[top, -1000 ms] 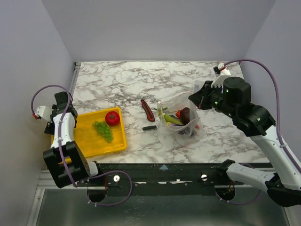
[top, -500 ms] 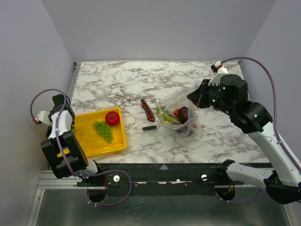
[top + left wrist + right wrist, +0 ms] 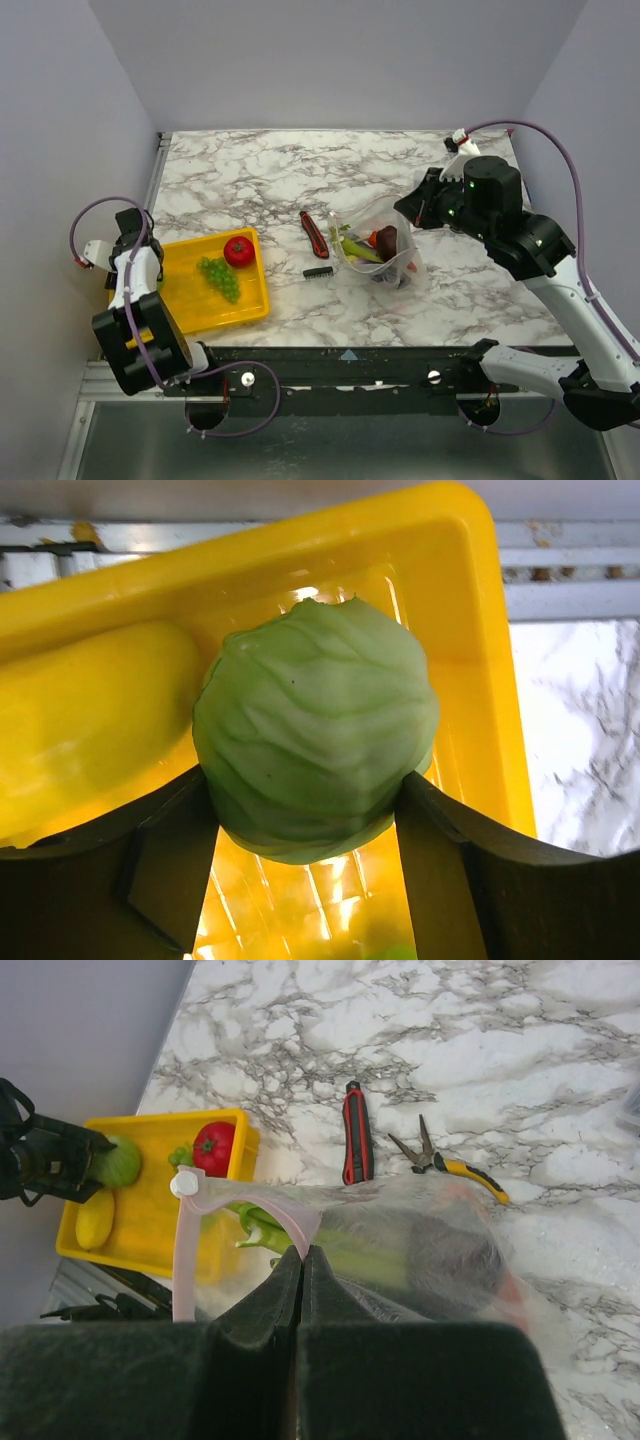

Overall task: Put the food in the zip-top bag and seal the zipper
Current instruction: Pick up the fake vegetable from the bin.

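Note:
A round green cabbage-like toy food sits at the left end of the yellow tray, and my left gripper is shut on it, a finger against each side. A yellow-green fruit lies just beside it. A red tomato and green grapes lie in the tray too. My right gripper is shut on the pinkish zipper and holds the zip-top bag up with its mouth open. Celery and a dark purple food show inside the bag.
A red utility knife and a small black piece lie on the marble between tray and bag. Yellow-handled pliers lie behind the bag. The tray sits near the table's front left edge, with grey walls on both sides.
The left gripper's jaws have closed in on the green food at the tray's left end. The right gripper has shifted a little back and left with the bag.

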{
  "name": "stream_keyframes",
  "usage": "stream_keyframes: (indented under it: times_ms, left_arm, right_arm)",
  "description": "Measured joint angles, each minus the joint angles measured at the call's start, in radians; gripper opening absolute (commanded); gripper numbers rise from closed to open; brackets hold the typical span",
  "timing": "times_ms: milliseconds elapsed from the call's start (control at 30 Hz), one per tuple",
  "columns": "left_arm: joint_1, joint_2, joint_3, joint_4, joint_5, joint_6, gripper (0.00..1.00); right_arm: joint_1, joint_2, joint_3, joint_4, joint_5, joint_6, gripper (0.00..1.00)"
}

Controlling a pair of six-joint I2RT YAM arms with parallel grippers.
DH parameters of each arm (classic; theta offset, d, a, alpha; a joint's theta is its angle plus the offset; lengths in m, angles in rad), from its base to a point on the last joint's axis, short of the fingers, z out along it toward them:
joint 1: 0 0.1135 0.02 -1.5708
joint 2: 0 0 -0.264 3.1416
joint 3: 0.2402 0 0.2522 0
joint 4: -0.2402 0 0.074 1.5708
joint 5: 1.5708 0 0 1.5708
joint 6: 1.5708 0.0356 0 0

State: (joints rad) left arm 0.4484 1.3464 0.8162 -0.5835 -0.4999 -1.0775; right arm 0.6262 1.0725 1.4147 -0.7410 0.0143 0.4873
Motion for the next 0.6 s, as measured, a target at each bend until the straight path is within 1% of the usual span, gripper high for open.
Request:
stream_keyframes:
  times_ms: [100,167,233,367,433,500,567,600]
  left_arm:
    - [-0.014,-0.078,-0.06,0.035,0.048,0.003,0.21]
    - [-0.049,-0.158,-0.104,0.036,0.096,0.003,0.17]
    - [-0.102,-0.24,-0.132,0.037,0.14,0.004,0.07]
    - [-0.179,-0.385,-0.146,0.059,0.238,0.03,0.01]
    - [-0.229,-0.448,-0.131,0.074,0.298,0.058,0.01]
    - [-0.3,-0.496,-0.111,0.117,0.382,0.095,0.0]
    - [-0.386,-0.533,-0.092,0.198,0.508,0.137,0.0]
    - [-0.414,-0.541,-0.086,0.222,0.549,0.149,0.01]
  right_arm:
    - [0.0,0.001,-0.008,0.0,-0.001,0.003,0.01]
    - [0.0,0.008,-0.009,0.0,-0.003,0.003,0.01]
    - [0.0,0.016,-0.009,0.002,-0.007,0.002,0.01]
    - [0.0,0.02,-0.012,0.011,-0.009,0.002,0.01]
    - [0.0,0.02,-0.013,0.012,-0.009,0.002,0.01]
    - [0.0,0.02,-0.016,0.016,-0.008,0.002,0.01]
    - [0.0,0.019,-0.024,0.023,-0.008,0.002,0.01]
    - [0.0,0.019,-0.026,0.025,-0.009,0.002,0.01]
